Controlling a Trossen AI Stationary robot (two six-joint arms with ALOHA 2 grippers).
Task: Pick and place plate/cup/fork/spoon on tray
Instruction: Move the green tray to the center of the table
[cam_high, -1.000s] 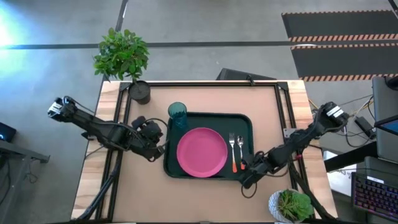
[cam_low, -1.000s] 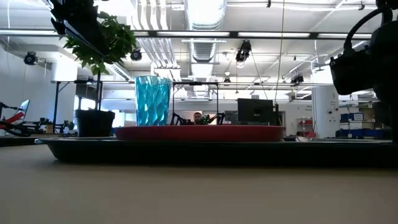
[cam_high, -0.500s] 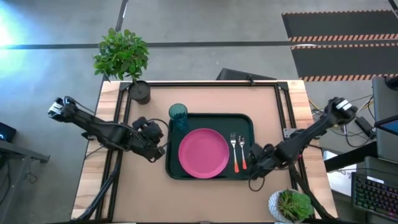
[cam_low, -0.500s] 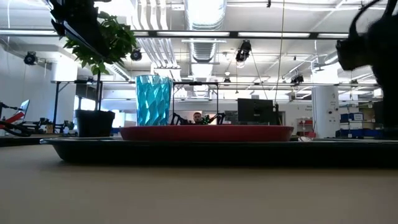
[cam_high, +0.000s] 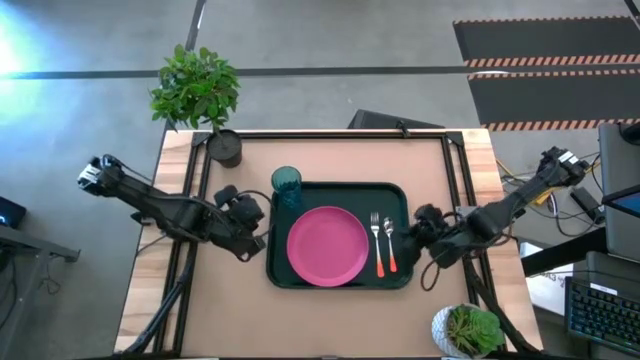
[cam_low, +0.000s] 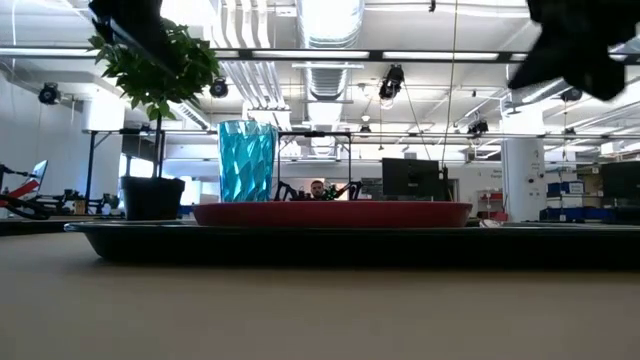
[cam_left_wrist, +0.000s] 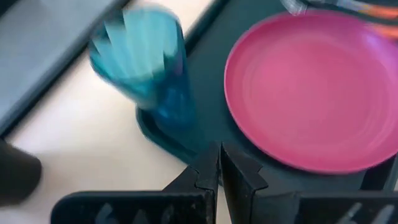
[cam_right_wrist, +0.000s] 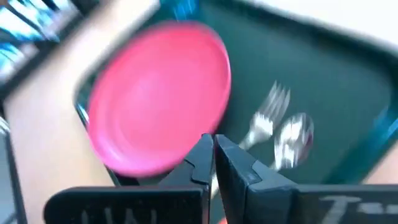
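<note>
Everything looks loaded already: plate (cam_high: 327, 245), cup (cam_high: 286, 185), fork (cam_high: 377, 243) and spoon (cam_high: 388, 243) all sit on the tray (cam_high: 340, 190). Right gripper (cam_high: 419, 226) is pressed shut, holding nothing, just beside the spoon side; left gripper (cam_high: 246, 215) is shut too, next to the cup. Main risk I see: a careless swing nudging the tray or tipping the cup. No readable labels anywhere

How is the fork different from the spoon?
The fork ends in pointed tines, while the spoon ends in a rounded bowl. The fork lies nearer the pink plate; the spoon lies on its other side, nearer the tray's rim. Both are slim, silver at the head with orange-red handles, and lie side by side on the tray.
</note>
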